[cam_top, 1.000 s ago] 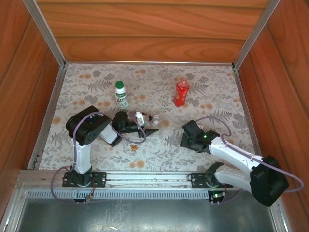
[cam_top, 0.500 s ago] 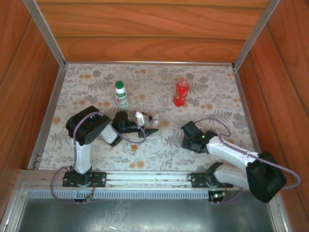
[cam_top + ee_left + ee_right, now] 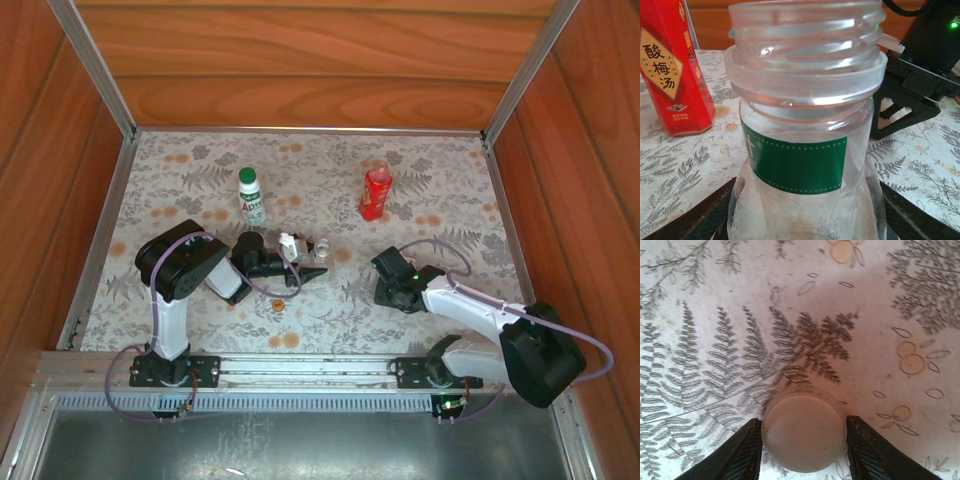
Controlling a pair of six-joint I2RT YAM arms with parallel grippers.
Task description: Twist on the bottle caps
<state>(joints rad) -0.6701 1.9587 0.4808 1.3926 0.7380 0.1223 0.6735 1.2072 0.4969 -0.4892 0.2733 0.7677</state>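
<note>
My left gripper (image 3: pixel 305 262) is above the mat, part open around the tiny clear bottle (image 3: pixel 322 246). In the left wrist view the clear bottle (image 3: pixel 805 100) has a green label and a bare threaded neck, with dark fingers (image 3: pixel 715 212) on both sides of its base. My right gripper (image 3: pixel 388 290) points down at the mat. In the right wrist view its fingers (image 3: pixel 747 450) press both sides of the white cap (image 3: pixel 804 432), which rests on the mat. The orange cap (image 3: pixel 278 305) lies near the left arm. The white bottle (image 3: pixel 252 203) wears the green cap (image 3: pixel 247 176). The red bottle (image 3: pixel 376 190) stands uncapped at the back.
A flower-and-fern printed mat (image 3: pixel 430 190) covers the floor, enclosed by wooden walls (image 3: pixel 300 60) and a metal rail (image 3: pixel 300 368) at the front. In the left wrist view the red bottle (image 3: pixel 675 70) stands left and the right arm's black gripper (image 3: pixel 920 75) is close on the right.
The right arm has shifted slightly left and its elbow has swung inward, with the gripper staying low over the white cap. The left arm and clear bottle have not moved.
</note>
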